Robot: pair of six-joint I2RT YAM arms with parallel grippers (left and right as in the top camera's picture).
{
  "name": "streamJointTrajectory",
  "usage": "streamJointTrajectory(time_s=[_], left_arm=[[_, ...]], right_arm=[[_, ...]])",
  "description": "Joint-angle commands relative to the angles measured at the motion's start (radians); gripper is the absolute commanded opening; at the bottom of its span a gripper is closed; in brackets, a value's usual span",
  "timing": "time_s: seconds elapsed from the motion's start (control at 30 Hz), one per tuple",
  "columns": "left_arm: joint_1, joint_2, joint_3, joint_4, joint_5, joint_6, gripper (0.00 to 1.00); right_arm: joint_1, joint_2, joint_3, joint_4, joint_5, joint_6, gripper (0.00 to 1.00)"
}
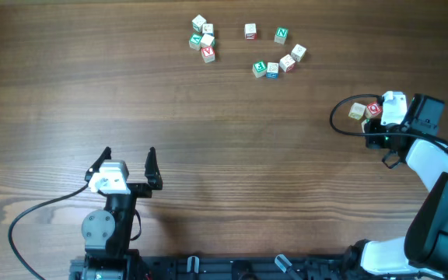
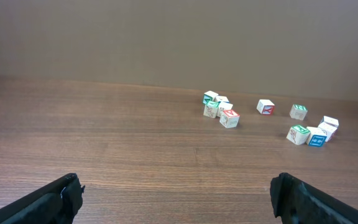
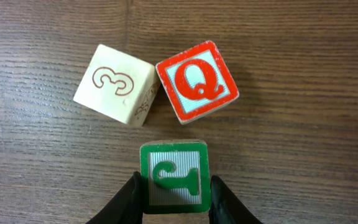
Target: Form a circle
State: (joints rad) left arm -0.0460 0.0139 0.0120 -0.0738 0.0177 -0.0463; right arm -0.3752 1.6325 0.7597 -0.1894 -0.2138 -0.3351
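Wood table (image 1: 208,117): right pincer (image 3: 178,184) grips green block (image 3: 174,177) near Q (image 3: 197,82), 3 (image 3: 114,84); left pincer (image 1: 128,152) spread.

table (image 1: 208,117): brown wood grain | wall (image 2: 166,37): plain grey-brown | light: even

Left arm (image 1: 106,225) is folded over its base at the near edge, wrist held low. The left gripper (image 1: 128,155) points toward the far side of the table with its jaws spread wide. Right arm (image 1: 434,187) rises from its base at the near right corner and bends inward at the wrist, with the right gripper (image 3: 174,190) aimed toward the table's middle and its fingers (image 3: 126,200) pressed against both sides of a green block (image 3: 173,168).
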Motion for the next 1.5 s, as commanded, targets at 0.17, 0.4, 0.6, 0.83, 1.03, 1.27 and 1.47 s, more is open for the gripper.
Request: streamJointTrajectory(time_s=[0.17,0.4,0.6,0.83,1.03,1.27,1.47], left_arm=[[-0.005,-0.008,-0.006,-0.001,0.016,-0.006,1.00],[-0.005,-0.008,-0.006,-0.001,0.016,-0.006,1.00],[-0.005,-0.008,-0.006,-0.001,0.016,-0.006,1.00],[-0.005,-0.008,-0.006,-0.001,0.016,-0.006,1.00],[-0.005,-0.008,-0.006,-0.001,0.016,-0.006,1.00],[-0.005,-0.008,-0.006,-0.001,0.016,-0.006,1.00],[-0.005,-0.008,-0.006,-0.001,0.016,-0.006,1.00]], right_arm=[[-0.004,0.013,-0.009,0.012,-0.050,-0.005,0.26],[-0.004,0.013,-0.009,0.017,-0.050,-0.005,0.26],[-0.004,0.013,-0.009,0.021,-0.050,-0.005,0.27],[-0.004,0.013,-0.009,0.032,-0.050,-0.005,0.26],[-0.004,0.013,-0.009,0.036,-0.052,-0.004,0.26],[-0.004,0.013,-0.009,0.041,-0.058,-0.004,0.27],[-0.004,0.013,-0.009,0.041,-0.058,-0.004,0.27]])
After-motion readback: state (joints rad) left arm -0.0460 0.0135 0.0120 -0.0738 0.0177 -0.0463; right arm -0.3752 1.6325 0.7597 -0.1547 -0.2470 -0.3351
